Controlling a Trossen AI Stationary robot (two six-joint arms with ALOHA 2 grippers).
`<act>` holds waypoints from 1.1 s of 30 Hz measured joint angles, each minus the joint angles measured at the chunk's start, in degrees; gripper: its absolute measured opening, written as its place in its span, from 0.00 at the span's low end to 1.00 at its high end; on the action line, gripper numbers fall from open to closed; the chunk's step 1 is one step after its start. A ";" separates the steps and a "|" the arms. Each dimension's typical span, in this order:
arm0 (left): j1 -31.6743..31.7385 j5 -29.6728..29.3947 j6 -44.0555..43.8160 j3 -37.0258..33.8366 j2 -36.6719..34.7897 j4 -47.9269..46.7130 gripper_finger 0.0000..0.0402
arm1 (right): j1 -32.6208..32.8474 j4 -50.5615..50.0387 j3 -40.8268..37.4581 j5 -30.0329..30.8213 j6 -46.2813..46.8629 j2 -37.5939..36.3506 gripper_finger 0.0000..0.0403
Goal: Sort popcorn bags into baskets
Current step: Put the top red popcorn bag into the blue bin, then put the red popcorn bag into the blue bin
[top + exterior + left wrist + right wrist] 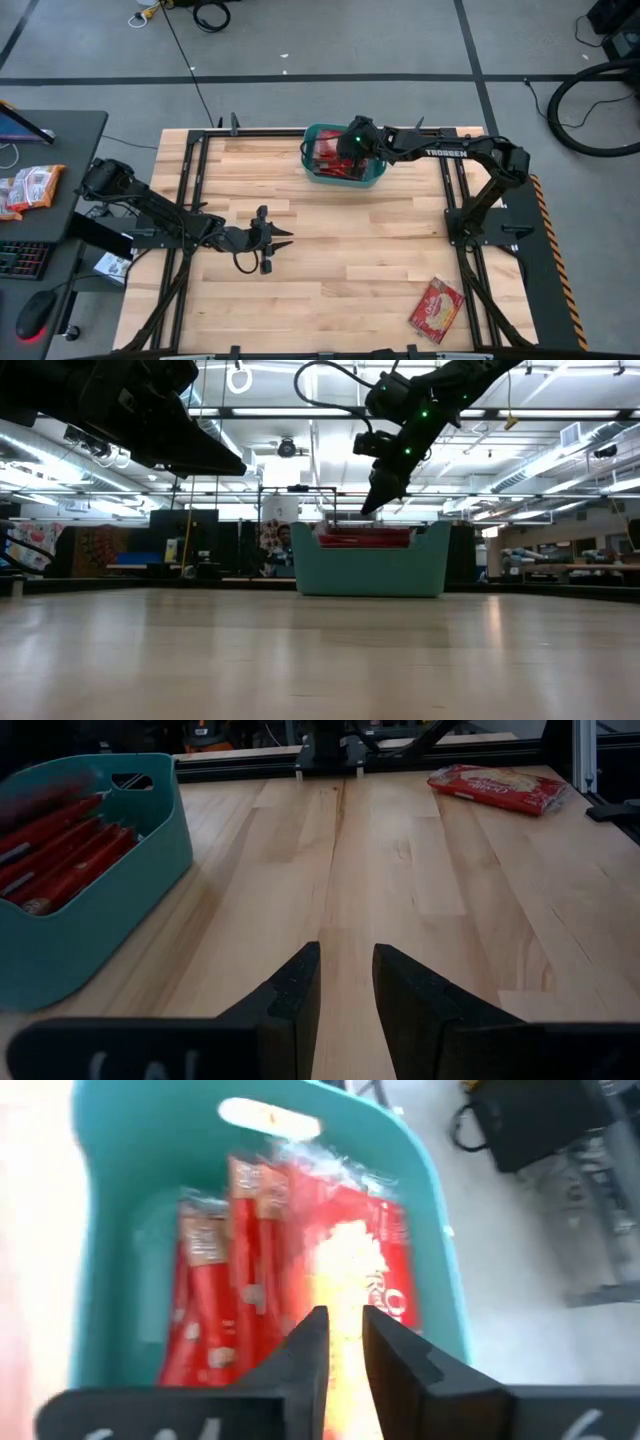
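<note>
We take the teal tub [345,178] as our landmark; it sits at the far edge of the wooden table [340,280], near the middle of that edge. Inside it we see several red popcorn bags [290,1270] standing on edge, packed side by side, their tops showing just above the rim in the low view [365,538].

The right gripper [345,150] hangs directly over the tub, pointing down into it, and in the low view it sits just above the rim [372,500]. In the right wrist view its two dark fingers [395,1355] stand only a narrow gap apart, and between them we see the bags below. They grip nothing.

One more popcorn bag [437,307] lies flat on the table, well apart from the tub, toward the near right corner; the left wrist view shows it too [497,788], alone on the bare wood.

The left gripper [278,239] rests well apart from the tub, nearer the front of the table and to the tub's left. Its fingers [290,1000] are slightly parted, with bare wood showing between them, and they hold nothing.

Off the table, on a dark desk [70,130] far to the tub's left, lies another packet [30,188].
</note>
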 joint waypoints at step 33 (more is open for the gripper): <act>-0.03 0.01 -0.52 0.00 0.00 -1.27 0.25 | 36.18 -39.36 0.06 -28.73 49.69 -1.57 0.27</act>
